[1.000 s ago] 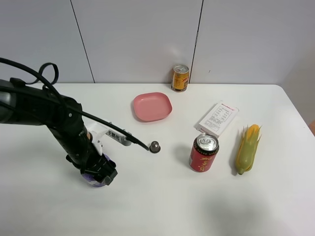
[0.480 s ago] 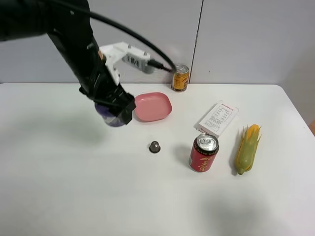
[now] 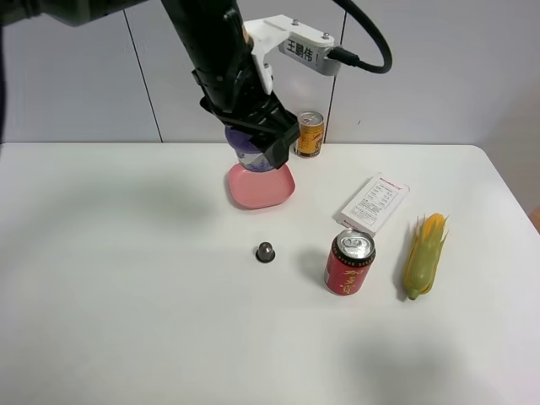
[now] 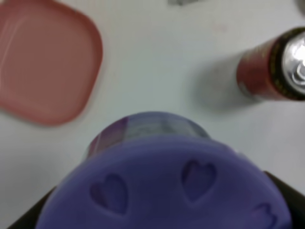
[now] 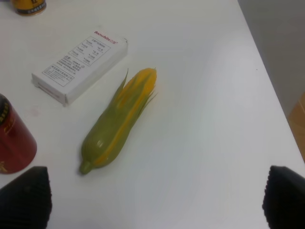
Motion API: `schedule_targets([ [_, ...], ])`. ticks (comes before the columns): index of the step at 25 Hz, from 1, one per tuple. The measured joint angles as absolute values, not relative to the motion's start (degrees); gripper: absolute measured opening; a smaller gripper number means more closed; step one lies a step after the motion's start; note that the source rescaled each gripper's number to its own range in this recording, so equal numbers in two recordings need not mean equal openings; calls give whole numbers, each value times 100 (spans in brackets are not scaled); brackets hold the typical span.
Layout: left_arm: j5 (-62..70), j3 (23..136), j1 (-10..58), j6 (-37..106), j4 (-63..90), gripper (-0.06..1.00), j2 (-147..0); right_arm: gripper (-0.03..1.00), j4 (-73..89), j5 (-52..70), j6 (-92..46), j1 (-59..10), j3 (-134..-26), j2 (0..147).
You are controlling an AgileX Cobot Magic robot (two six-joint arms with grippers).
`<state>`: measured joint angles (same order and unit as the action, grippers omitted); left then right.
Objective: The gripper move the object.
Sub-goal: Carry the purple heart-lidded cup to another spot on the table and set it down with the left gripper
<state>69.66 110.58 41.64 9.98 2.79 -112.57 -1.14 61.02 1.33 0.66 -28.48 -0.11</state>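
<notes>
My left gripper [image 3: 256,142] is shut on the object, a squat jar with a lavender-purple lid [image 3: 247,157], and holds it high in the air in front of the pink plate [image 3: 263,187]. In the left wrist view the purple lid [image 4: 167,186] with heart shapes fills the lower part, with the pink plate [image 4: 43,62] at the upper left. My right gripper [image 5: 155,200] is open and empty above the table's right side, its two black fingertips [image 5: 24,195] far apart; it does not show in the exterior view.
A small dark capsule [image 3: 266,251] and a red drink can [image 3: 349,262] stand in front of the plate. A yellow can [image 3: 309,133] stands at the wall. A white box [image 3: 372,203] and a corn cob [image 3: 422,255] lie at the right.
My left arm has lifted the jar from the front left of the table and carried it right and back, to high above the table in front of the pink plate. Nothing else has moved.
</notes>
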Motion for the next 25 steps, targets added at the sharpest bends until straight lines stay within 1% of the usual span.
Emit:
schedule_targets([
  [7,6976,11918,4332,1437,317,1,-12189,100,-114,6102,133,66,-2848,-11],
  [11,6988,12209,4358,1638,317,1,-12672,100,-114,6102,133,66,-2848,-11],
  [19,6943,12241,4358,2078,235,1,-13371,100,-114,6102,133,66,-2848,-11],
  [25,6087,12273,4358,2118,161,1,-13665,100,-114,6102,133,66,-2848,-11],
])
